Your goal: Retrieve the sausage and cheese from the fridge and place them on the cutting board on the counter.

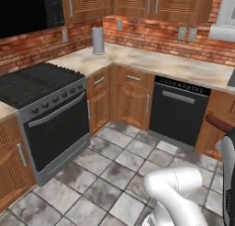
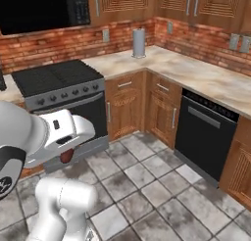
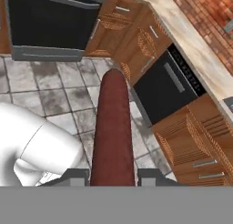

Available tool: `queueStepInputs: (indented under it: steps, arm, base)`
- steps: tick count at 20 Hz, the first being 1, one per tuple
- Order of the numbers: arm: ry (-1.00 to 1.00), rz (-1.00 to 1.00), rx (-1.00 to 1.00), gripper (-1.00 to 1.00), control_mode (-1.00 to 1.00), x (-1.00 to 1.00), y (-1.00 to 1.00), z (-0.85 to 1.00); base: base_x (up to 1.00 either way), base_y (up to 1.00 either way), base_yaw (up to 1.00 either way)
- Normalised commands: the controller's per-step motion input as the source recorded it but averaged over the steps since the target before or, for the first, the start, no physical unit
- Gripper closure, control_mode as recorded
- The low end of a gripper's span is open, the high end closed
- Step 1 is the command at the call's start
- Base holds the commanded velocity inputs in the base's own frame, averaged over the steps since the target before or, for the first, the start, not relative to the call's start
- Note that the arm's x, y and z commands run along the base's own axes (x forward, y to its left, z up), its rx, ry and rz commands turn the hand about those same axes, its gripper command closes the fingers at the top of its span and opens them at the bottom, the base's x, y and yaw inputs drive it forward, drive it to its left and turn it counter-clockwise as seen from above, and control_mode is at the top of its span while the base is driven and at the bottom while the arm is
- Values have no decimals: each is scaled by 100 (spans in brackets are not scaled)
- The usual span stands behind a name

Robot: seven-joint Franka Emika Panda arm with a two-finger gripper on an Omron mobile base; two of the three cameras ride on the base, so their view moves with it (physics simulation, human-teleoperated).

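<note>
Reddish-brown sausage (image 3: 113, 127) sits pinched in the end effector (image 3: 113, 175), sticking straight out along the hand view with its far end pointing toward the floor tiles (image 3: 54, 95) and the cabinets. In the left base view a short dark red tip of it (image 1: 219, 123) pokes in at the right edge; in the right base view a red bit (image 2: 66, 155) shows under the white wrist. Fingers pressed in on the link near one end, most of its length cantilevered.

Counter (image 1: 174, 66) runs along the brick wall, well apart from the hand; stove (image 1: 41, 115) left, black dishwasher (image 1: 179, 110) under the counter, grey canister (image 1: 97, 40) in the corner. Cutting board, cheese and fridge can't be picked out here.

Risks, as a guess:
- end grip on a long thin link could let it pivot or slide out during a base drive or wide swing, dropping to the floor
- protruding tip could clip cabinet fronts or the counter edge on approach
- board not located yet, so a placement could land on bare counter or the stove
</note>
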Motion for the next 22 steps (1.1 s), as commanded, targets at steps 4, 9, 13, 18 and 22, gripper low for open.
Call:
queueStepInputs:
  steps: [4,9,13,18,22]
  arm:
    - [0,0,0,100,100,0,0,0]
    - [0,0,0,100,100,0,0,0]
    - [0,0,0,100,100,0,0,0]
    - [0,0,0,100,100,0,0,0]
    - [0,0,0,100,100,0,0,0]
  base:
    - [93,-94,-37]
    - [47,-100,-49]
    - [18,-100,-51]
    - [-1,-100,-45]
    - [-4,-100,-26]
